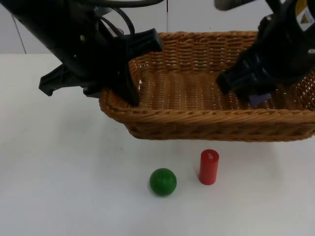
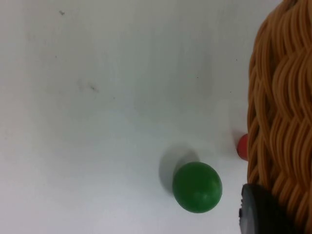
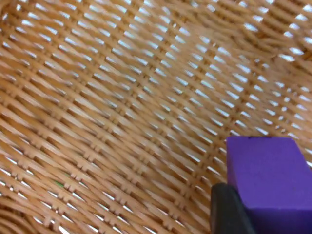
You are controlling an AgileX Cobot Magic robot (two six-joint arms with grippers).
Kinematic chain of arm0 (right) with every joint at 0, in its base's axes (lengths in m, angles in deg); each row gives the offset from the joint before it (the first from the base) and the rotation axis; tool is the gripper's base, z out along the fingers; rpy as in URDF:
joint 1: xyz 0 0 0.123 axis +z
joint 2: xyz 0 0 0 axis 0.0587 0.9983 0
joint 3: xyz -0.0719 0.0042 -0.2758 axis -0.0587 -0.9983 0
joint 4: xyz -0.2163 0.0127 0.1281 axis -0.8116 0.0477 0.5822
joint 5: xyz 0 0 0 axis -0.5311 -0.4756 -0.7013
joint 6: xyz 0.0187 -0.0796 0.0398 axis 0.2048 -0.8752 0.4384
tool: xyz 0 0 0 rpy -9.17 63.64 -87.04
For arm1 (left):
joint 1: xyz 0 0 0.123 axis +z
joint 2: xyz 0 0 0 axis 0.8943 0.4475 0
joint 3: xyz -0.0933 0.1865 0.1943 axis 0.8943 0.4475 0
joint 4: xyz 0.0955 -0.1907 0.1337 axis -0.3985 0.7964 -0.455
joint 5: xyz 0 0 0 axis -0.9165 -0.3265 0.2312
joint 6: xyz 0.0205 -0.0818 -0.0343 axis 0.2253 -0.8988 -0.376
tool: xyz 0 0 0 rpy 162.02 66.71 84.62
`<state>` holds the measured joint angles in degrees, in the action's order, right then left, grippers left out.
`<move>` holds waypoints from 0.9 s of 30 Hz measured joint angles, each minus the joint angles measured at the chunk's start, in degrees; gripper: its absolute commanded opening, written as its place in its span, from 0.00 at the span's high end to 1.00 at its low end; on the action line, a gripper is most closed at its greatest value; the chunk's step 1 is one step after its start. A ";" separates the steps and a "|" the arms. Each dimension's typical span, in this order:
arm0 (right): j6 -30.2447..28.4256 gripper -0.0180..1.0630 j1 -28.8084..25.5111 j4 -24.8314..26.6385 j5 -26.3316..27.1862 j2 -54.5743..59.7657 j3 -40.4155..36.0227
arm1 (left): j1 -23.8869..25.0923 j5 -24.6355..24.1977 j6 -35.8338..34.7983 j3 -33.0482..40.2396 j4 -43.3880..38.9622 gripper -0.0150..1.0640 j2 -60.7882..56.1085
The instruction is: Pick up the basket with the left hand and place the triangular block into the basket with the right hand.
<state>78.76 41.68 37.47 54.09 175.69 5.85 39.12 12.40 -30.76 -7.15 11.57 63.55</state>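
From above, we see the left gripper [image 1: 129, 83] pinching the wicker basket's [image 1: 206, 118] left rim, while the right gripper [image 1: 246, 93] inside it releases the purple block [image 1: 259, 99]. A green ball [image 1: 163, 181] and a red cylinder [image 1: 208, 167] stand before the basket. At the right wrist, the block [image 3: 268, 180] hangs over the weave [image 3: 122, 107].

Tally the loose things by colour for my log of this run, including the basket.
Purple: 1, the triangular block, being released by the right pincer over the basket floor
Green: 1, the ball
Red: 1, the cylinder
Tan: 1, the wicker basket, its rim gripped by the left pincer
Total: 4
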 measured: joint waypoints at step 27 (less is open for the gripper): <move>5.11 0.01 -0.33 -4.34 0.90 0.33 0.00 | 0.00 0.00 0.00 0.00 0.00 0.98 0.00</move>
<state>83.88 41.34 33.13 54.99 176.02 5.85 39.12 12.40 -30.76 -7.15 11.57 63.55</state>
